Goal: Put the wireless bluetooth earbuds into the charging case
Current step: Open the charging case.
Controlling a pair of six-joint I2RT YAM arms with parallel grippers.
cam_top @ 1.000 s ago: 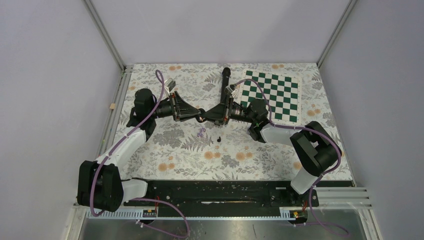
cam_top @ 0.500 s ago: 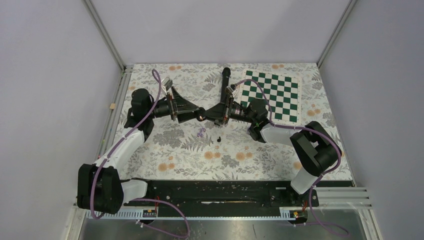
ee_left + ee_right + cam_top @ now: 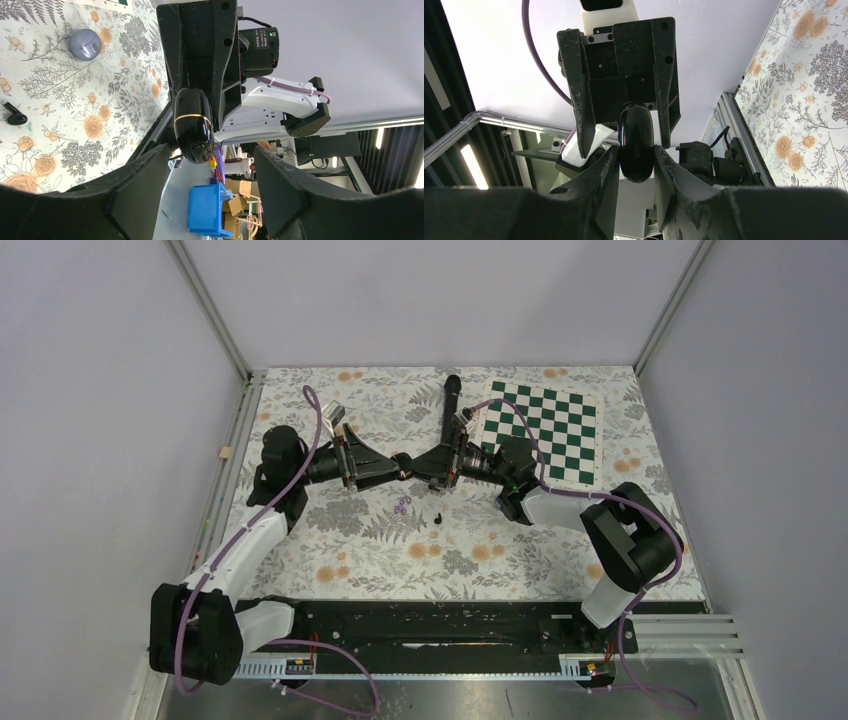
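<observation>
Bright, even light; soft shadows; highlights glint on the glossy charging case [image 3: 192,125].

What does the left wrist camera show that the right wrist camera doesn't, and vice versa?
Left wrist only: a black earbud and a pale purple round piece lying on the floral cloth, plus the right gripper from the front. Right wrist only: the left gripper from the front, jaws apart. Both: the glossy black charging case clamped in the right gripper's jaws, and the cloth.
</observation>
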